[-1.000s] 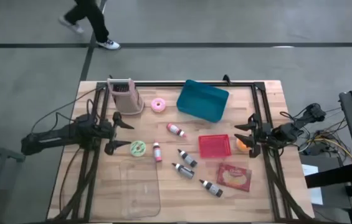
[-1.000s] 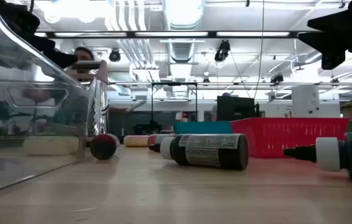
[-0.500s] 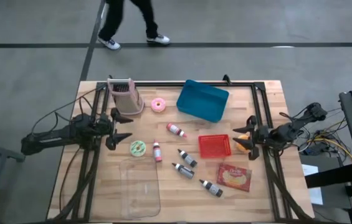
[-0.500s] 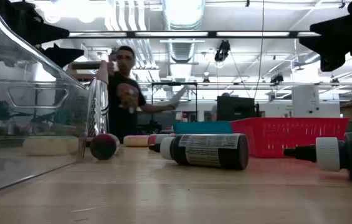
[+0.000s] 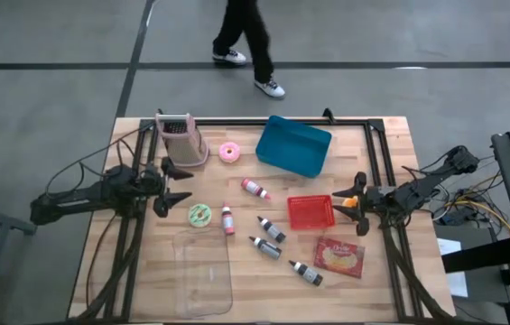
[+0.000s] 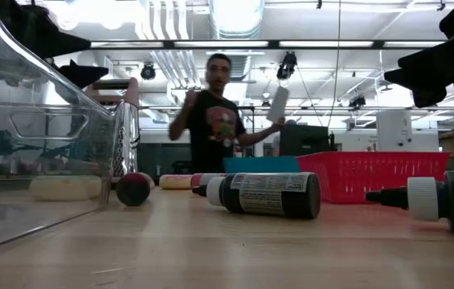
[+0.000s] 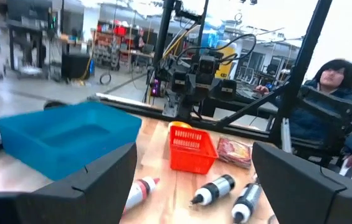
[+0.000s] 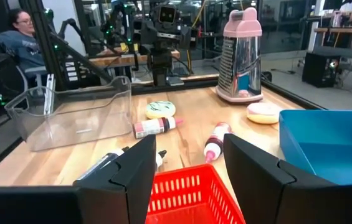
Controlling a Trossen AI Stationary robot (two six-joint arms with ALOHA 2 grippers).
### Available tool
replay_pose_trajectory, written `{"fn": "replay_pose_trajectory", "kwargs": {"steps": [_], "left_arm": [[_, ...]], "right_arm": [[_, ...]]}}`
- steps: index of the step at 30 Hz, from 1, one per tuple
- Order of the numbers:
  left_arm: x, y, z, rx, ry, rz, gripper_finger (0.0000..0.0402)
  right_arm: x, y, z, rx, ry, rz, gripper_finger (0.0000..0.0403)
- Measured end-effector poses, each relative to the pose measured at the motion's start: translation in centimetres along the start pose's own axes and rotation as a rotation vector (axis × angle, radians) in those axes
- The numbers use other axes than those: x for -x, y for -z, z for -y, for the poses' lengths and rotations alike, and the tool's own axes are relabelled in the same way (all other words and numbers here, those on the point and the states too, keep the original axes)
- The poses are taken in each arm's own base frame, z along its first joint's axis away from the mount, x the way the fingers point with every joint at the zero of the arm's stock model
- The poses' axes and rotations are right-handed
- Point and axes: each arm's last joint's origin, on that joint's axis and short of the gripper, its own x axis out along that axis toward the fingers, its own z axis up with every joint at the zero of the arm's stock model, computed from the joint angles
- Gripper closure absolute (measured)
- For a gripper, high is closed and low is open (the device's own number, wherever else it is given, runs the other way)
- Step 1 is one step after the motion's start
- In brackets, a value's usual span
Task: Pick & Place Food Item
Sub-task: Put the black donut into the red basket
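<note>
Right gripper (image 5: 356, 202) hovers at the right-centre of the high view, fingers spread apart, holding nothing. It is just beside the right rim of the red basket (image 5: 311, 212). An orange food item (image 5: 351, 199) shows between the spread fingers; contact cannot be confirmed. Left gripper (image 5: 171, 184) sits at left-centre, likewise spread and empty, just above and left of the green donut (image 5: 199, 214) and below the metal grater (image 5: 182, 140).

Items noted, largest first. The wooden table (image 5: 381, 289) fills the frame centre; a black frame rail runs along its upper edge and down both sides. Bare wood lies open along the lower right and the lower left corner. The clear plastic bin (image 5: 204, 271) occupies the lower left-centre, reaching close to the bottom edge. The blue tray (image 5: 293, 146) lies tilted at upper centre, well clear of both grippers. The red basket is at centre right, with the packaged snack (image 5: 339, 256) just below it. The grater stands upright at upper left, the pink donut (image 5: 229, 152) just to its right.

Five small bottles are scattered through the centre, between the bin and the basket: two red-tipped (image 5: 255, 189), three dark (image 5: 271, 228), all lying down.

A person (image 5: 249, 37) walks on the floor above the table's top edge.
</note>
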Motion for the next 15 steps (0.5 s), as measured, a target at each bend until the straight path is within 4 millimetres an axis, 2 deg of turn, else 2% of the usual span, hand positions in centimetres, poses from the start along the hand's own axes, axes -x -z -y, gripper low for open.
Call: {"fn": "replay_pose_trajectory", "kwargs": {"steps": [6, 15], "left_arm": [[-0.17, 0.34, -0.11, 0.042, -0.014, -0.037, 0.0076], [-0.43, 0.58, -0.51, -0.073, -0.118, -0.037, 0.0076]], "right_arm": [[0.02, -0.10, 0.17, 0.002, 0.055, 0.015, 0.0204], [0.11, -0.19, 0.73, 0.041, 0.255, 0.040, 0.0165]]}}
